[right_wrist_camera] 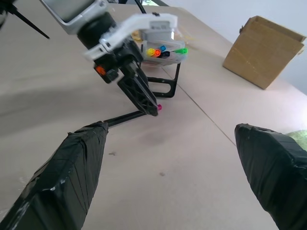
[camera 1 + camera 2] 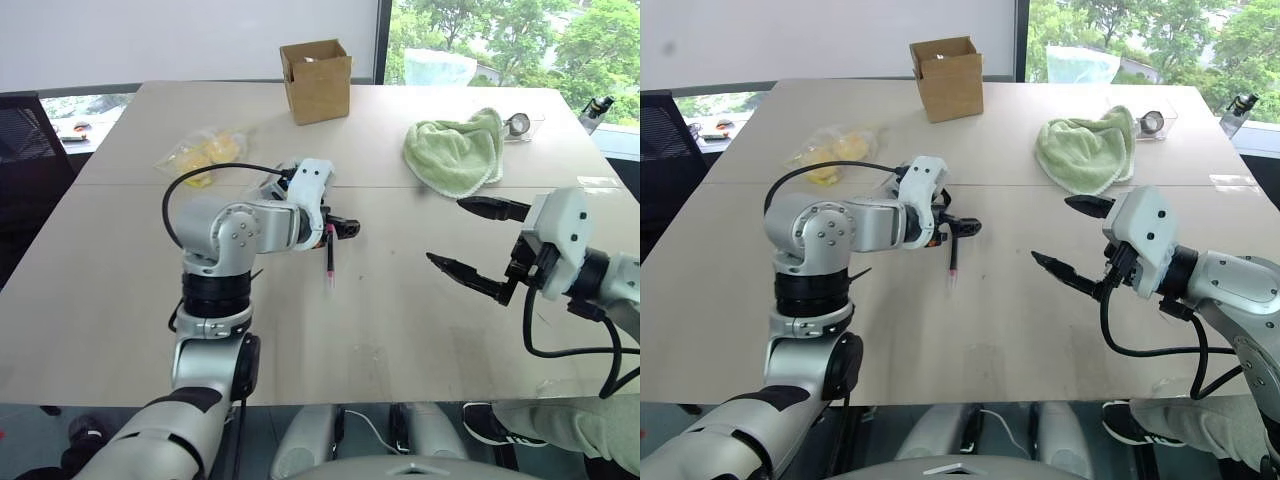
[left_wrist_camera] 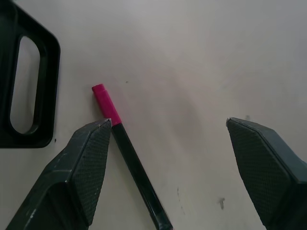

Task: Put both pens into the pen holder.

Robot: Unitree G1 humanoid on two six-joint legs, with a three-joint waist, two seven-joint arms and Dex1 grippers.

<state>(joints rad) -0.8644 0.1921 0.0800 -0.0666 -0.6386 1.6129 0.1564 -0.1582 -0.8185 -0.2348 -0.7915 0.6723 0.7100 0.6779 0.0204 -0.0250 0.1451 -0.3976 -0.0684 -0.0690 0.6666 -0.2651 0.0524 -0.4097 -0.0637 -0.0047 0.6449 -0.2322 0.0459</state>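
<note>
Head stereo pair: looks forward and down over the pale beige worktop (image 2: 420,300) from behind both arms, sharing nearly the whole scene. Left wrist view: close above the worktop, facing down on the thin black-barrelled, magenta-capped pen (image 3: 127,148). Right wrist view: low and level, facing across the worktop toward that pen and the brown cardboard box (image 1: 264,50).

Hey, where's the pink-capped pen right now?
The magenta-capped pen lies flat on the table near its middle, just beneath the open left gripper, beside one fingertip, with the pen holder just behind.
</note>
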